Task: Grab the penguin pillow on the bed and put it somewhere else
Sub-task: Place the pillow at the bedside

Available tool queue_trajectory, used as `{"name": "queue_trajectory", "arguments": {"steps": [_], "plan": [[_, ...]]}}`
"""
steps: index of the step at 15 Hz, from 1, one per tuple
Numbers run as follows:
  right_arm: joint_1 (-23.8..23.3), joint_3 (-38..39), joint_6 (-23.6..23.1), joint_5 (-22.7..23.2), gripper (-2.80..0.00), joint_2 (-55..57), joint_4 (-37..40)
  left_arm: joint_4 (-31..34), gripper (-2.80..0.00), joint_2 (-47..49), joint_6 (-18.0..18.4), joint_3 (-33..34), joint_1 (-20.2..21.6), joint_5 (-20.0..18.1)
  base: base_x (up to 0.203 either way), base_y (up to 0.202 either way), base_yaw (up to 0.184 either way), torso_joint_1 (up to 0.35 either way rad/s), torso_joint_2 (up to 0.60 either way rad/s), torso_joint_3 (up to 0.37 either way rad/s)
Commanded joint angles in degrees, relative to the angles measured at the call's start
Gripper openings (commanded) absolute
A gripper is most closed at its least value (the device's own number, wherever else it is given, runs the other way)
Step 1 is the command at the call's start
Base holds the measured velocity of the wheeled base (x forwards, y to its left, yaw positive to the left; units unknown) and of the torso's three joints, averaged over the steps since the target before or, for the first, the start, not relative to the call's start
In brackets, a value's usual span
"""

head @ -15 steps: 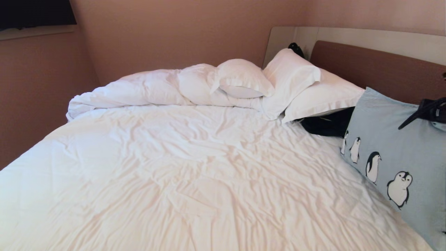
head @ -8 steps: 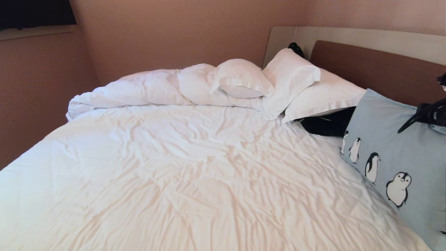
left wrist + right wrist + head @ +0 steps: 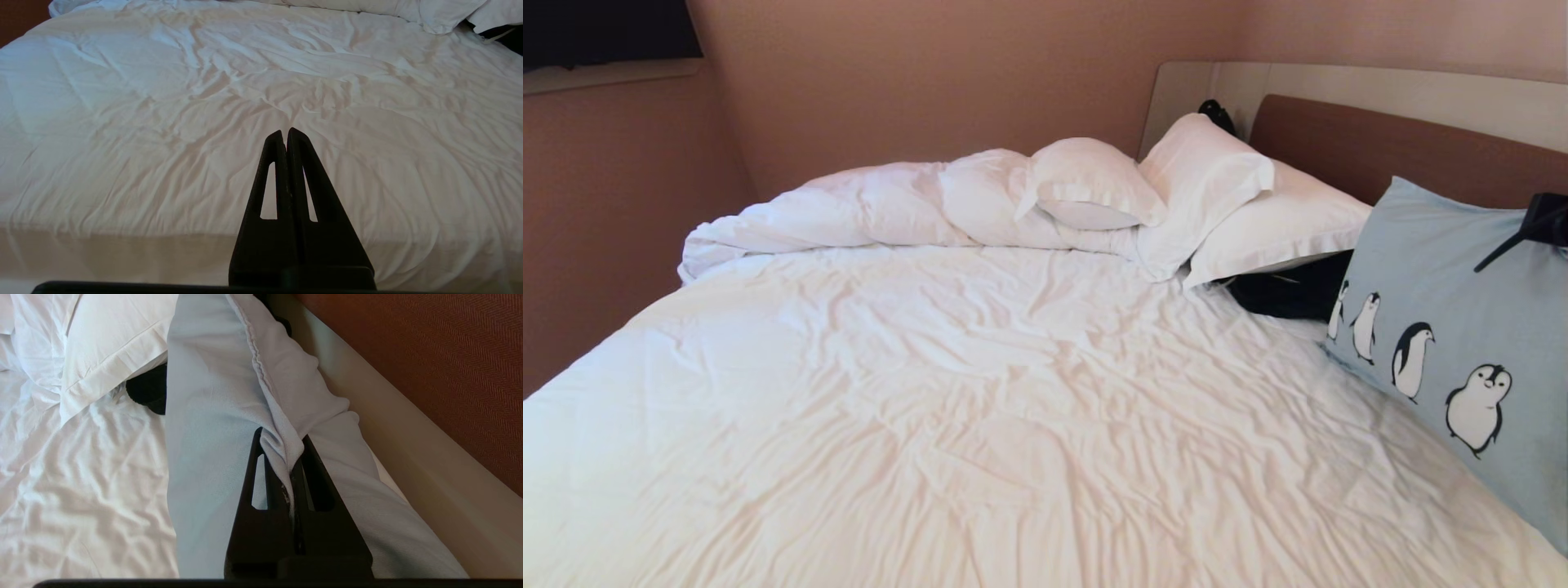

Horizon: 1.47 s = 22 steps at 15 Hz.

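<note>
Right claw (image 3: 291, 473): I have it pinched shut on the seam of the penguin pillow (image 3: 1462, 327).
Left claw (image 3: 286, 136): closed, empty, over the bed (image 3: 980, 408).
Pillow: upright against the headboard (image 3: 1380, 147).
Progress: gripped and being moved; placing and releasing remain.
Room: wrinkled white sheet, pinkish walls.

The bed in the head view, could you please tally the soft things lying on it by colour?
White pillows: 3
White duvet: 1
Light blue penguin pillow: 1
Black clothing bundle: 1
Total: 6
</note>
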Motion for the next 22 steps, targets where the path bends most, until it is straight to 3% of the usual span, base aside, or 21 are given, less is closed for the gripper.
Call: {"name": "queue_trajectory", "arguments": {"steps": [1,7,11,17,22], "plan": [[0.0,-0.3,0.0,0.1,-2.80,0.1,-0.1,0.0,-2.80,0.0,0.0,0.2,0.0,0.0,0.000,0.000,0.000,0.000,0.00,0.000],[0.0,0.3,-1.0,0.1,-2.80,6.7,-0.1,0.0,-2.80,0.0,0.0,0.2,0.0,0.0,0.000,0.000,0.000,0.000,0.00,0.000],[-0.7,0.3,-0.7,2.5,-2.80,7.5,2.7,0.0,-2.80,0.0,0.0,0.2,0.0,0.0,0.000,0.000,0.000,0.000,0.00,0.000],[0.7,0.1,-0.2,2.0,-2.80,8.2,9.9,0.0,-2.80,0.0,0.0,0.2,0.0,0.0,0.000,0.000,0.000,0.000,0.00,0.000],[1.4,-0.8,0.4,2.0,-2.80,13.5,10.2,0.0,-2.80,0.0,0.0,0.2,0.0,0.0,0.000,0.000,0.000,0.000,0.00,0.000]]}}
